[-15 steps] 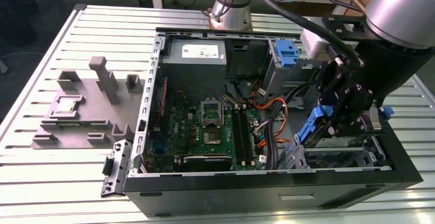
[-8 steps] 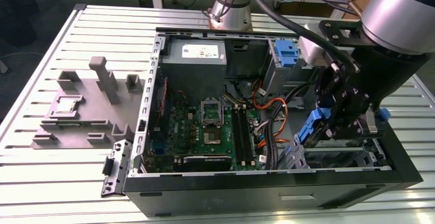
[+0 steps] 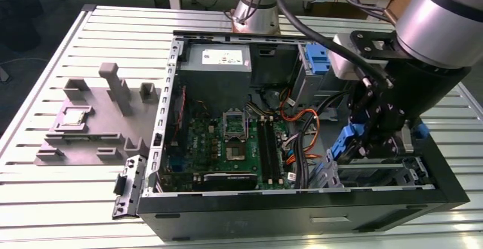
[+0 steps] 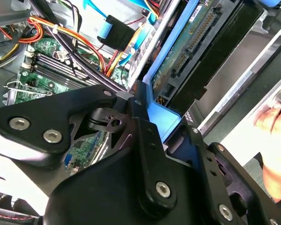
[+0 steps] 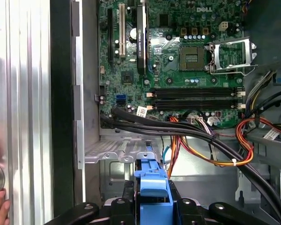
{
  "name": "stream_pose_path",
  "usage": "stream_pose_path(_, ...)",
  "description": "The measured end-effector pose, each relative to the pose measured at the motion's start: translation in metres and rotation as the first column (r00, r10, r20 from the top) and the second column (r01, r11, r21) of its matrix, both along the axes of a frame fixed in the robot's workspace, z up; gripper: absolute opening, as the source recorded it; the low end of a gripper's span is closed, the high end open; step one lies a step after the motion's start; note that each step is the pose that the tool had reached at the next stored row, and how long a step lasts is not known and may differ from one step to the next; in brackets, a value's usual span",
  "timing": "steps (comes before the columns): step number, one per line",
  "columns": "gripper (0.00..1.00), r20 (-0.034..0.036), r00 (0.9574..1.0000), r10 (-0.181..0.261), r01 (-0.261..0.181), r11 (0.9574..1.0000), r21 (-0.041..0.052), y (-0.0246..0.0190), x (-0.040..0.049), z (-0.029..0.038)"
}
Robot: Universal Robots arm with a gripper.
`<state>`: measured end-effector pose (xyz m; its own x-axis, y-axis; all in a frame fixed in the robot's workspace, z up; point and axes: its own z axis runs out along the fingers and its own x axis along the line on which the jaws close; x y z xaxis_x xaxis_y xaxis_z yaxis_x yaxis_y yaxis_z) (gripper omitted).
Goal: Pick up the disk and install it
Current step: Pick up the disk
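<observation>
While the open computer case [image 3: 264, 215] lies on the slatted tabletop [image 3: 76, 34], we see the claw [image 3: 381, 141] at the lower right of the exterior view, closed tight around the disk [image 3: 345, 142], held on edge just above the case's corner.

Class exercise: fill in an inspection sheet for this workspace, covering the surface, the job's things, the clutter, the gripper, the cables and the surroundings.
Surface: slatted metal table, carrying an open computer case.
Job's things: disk in its blue carrier, held above the drive bay at the case's corner.
Clutter: grey fixture beside the case, on the exterior view's left; a bare blue bracket inside the case.
Gripper: gripper shut on the disk.
Cables: black and orange cables run across the case beside the motherboard.
Surroundings: a hand beside the case.
</observation>
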<state>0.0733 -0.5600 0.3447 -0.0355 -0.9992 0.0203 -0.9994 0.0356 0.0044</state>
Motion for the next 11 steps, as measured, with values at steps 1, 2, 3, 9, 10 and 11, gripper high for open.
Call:
stream_pose_path(1,0.37,0.0000,1.0000,0.000,0.000,1.0000,0.0001,0.0000,0.0000,-0.0010)
stream_pose_path(2,0.37,0.0000,1.0000,0.000,0.000,1.0000,0.0001,0.0000,0.0000,-0.0020)
stream_pose_path(3,0.37,0.0000,1.0000,0.000,0.000,1.0000,0.0001,0.0000,0.0000,-0.0029)
stream_pose_path(9,0.37,0.0000,1.0000,0.000,0.000,1.0000,0.0002,0.0000,0.0000,-0.0081)
stream_pose_path(10,0.37,0.0000,1.0000,0.000,0.000,1.0000,0.0001,0.0000,0.0000,-0.0090)
stream_pose_path(11,0.37,0.0000,1.0000,0.000,0.000,1.0000,0.0001,0.0000,0.0000,-0.0098)
